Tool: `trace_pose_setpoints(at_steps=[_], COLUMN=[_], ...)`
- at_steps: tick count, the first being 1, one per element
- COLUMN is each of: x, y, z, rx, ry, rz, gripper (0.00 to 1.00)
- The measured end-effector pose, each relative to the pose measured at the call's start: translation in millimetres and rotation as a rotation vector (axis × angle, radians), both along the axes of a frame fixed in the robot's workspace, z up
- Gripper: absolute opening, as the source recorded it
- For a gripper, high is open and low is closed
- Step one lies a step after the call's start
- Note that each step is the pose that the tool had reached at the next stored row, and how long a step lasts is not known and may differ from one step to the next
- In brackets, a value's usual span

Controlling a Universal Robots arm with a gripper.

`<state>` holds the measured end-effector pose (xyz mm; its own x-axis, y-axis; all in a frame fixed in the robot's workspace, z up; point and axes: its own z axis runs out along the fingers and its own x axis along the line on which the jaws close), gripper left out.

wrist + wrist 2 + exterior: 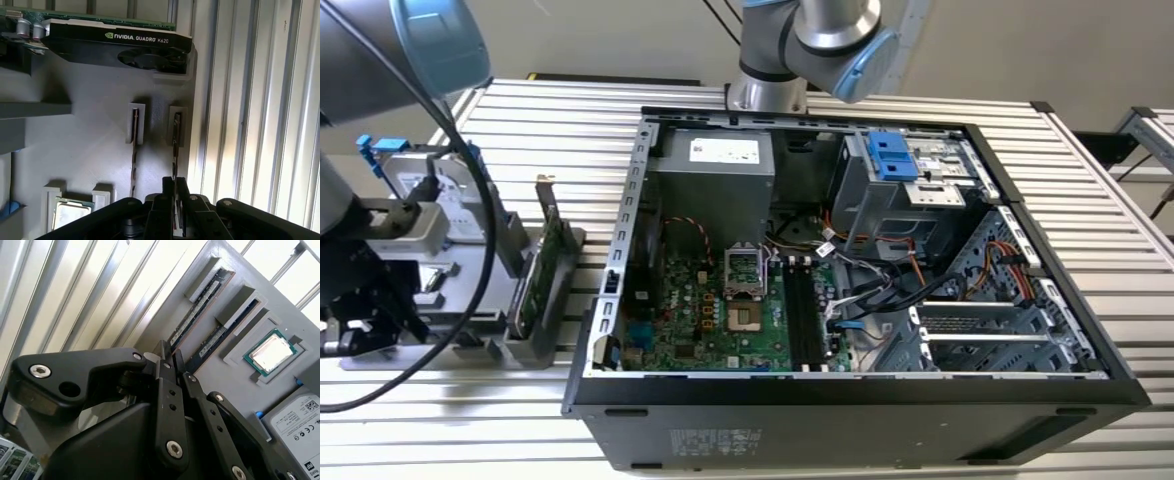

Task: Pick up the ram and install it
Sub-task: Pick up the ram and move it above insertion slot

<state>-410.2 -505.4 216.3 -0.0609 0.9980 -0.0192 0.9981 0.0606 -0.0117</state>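
Where the ram (174, 145) stands on edge in the slot along the edge of the grey holder tray (100, 150), the gripper (175, 183) straddles its end; clamped on it. Risk: a skewed bite cocks the stick in its slot, jamming it or knocking the neighbour stick (134, 160).
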Motion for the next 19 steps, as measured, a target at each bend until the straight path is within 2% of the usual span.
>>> trace_pose_setpoints(at_steps=[14, 19], x=[0.0, 0.0], y=[0.0, 0.0], z=[6.7, 7.0], rx=[0.0, 0.0], ry=[0.0, -0.0001], rz=[0.0, 0.0], gripper=[0.0, 0.0])
